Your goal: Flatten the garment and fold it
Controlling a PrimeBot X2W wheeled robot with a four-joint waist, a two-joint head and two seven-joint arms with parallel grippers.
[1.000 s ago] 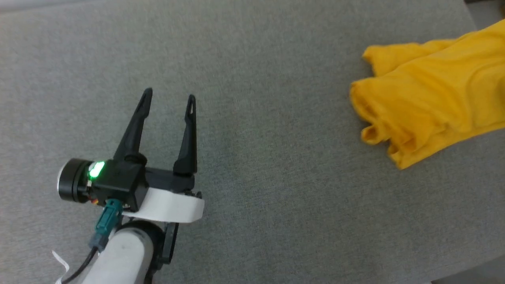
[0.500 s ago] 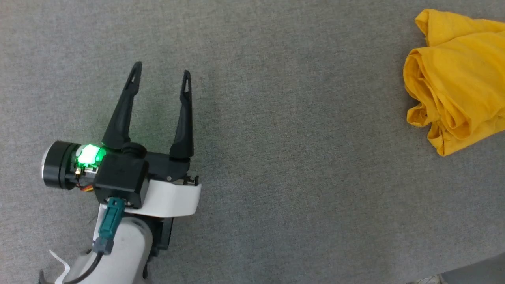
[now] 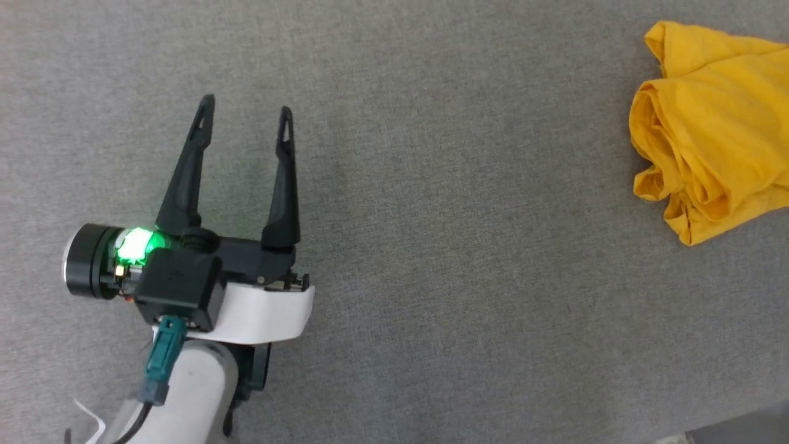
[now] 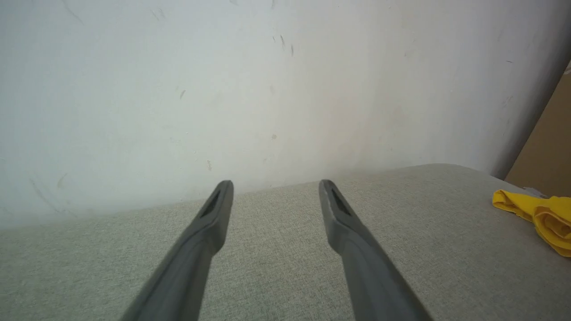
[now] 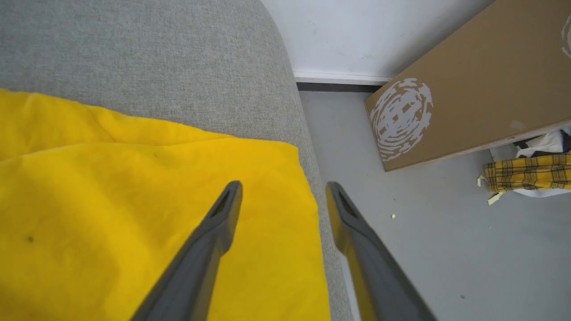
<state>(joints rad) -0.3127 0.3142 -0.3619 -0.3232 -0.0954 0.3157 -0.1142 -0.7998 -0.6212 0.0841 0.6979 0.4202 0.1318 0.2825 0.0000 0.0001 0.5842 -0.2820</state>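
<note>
head: left gripper (image 3: 245, 106) splayed and empty over the grey upholstered top (image 3: 462, 246); yellow T-shirt (image 3: 709, 129), stretched a second ago, now lies bunched at the right edge | left wrist: wall (image 4: 223, 89) ahead, shirt far right | right wrist: right gripper (image 5: 283, 185) fingers parted above the shirt, apparently just let go, so flattening is still undone; cardboard sheet (image 5: 468, 80) on the floor beyond

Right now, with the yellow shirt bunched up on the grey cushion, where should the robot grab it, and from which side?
Probably the free corner by the edge of the cushion, where the garment lies flat and smooth. The open right gripper hangs over it, so come down from above, straddling its edge. The rolled folds at the opposite end would likely catch several layers.
</note>
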